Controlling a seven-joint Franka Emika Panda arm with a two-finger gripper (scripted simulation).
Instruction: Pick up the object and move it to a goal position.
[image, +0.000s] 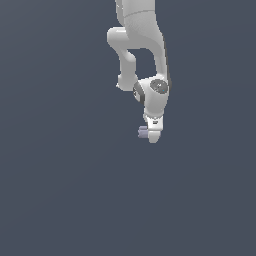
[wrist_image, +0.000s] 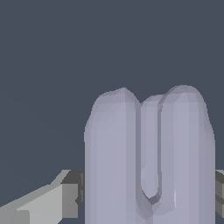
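The object is a small pale lavender-grey block. In the exterior view it sticks out toward the left from the tip of my white hand, below the bent arm. My gripper is shut on it. In the wrist view the object fills the space between my fingers, showing rounded lobes with a deep groove between them. One grey finger presses against one side of it. The edge of the other finger presses against the opposite side. The uniform ground gives no cue to the object's height. No goal marker shows.
Plain dark blue-grey ground surrounds the arm in both views. The white arm comes down from the top of the exterior view.
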